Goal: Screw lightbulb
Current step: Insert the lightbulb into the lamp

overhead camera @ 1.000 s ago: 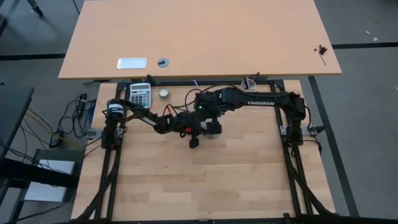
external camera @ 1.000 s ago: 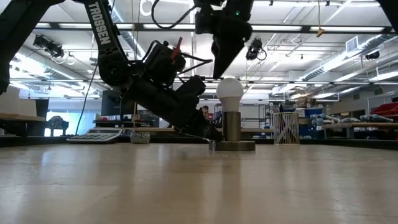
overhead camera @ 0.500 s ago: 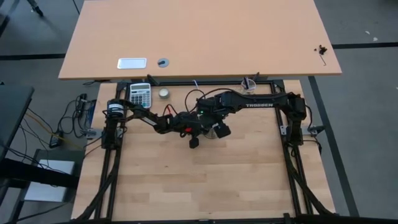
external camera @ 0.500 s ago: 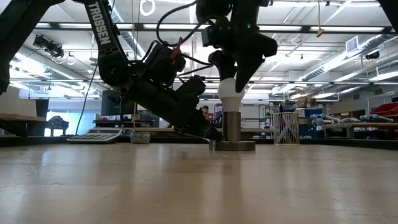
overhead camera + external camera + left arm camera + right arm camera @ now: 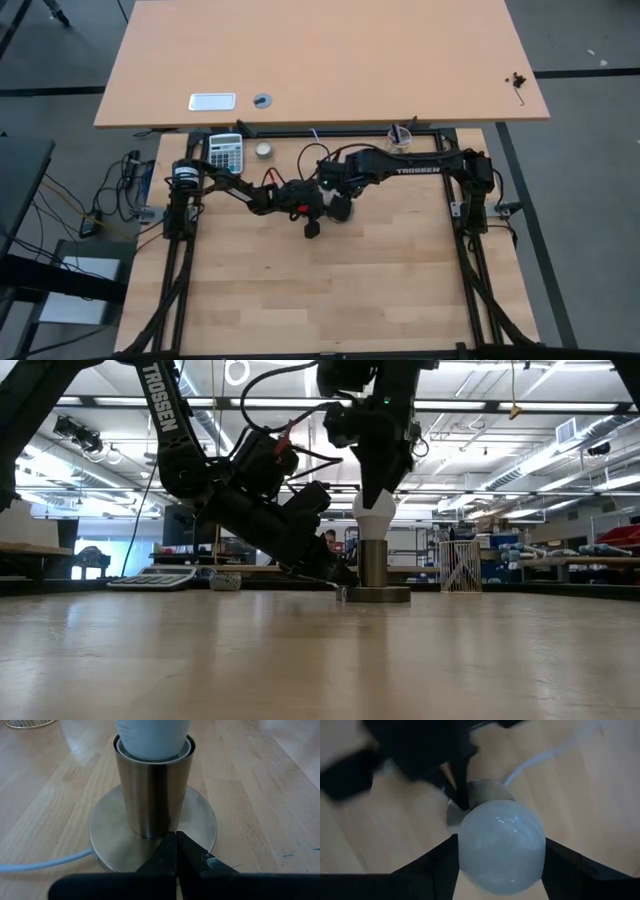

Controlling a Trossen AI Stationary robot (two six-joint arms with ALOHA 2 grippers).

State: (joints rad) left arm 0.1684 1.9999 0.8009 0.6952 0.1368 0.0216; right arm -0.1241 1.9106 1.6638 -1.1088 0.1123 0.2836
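Note:
The white lightbulb stands upright with its narrow end in the round grey metal socket, near the middle of the table. The socket's flat base disc rests on the table. My right gripper is above the bulb and shut on its globe. My left gripper is shut and slants down from the table's left onto the base disc. Both grippers meet at the socket in the high view. My left gripper presses its shut fingertips down on the flat rim of the base disc, beside the socket's tube. It comes slanting down from the table's left. My right gripper pinches the bulb's globe between its two fingers, one on each side. The fingers come from above, pointing down. The bulb stands upright with its lower end in the socket.
A thin white cord runs from the base across the table. A calculator, a small round tin and a small cup stand along the far edge. Bare wood lies toward the near edge.
My right gripper has come down from above the bulb onto its globe and taken hold, and it has turned about its own axis. The bulb and socket have stayed in place. My left gripper has kept still on the base.

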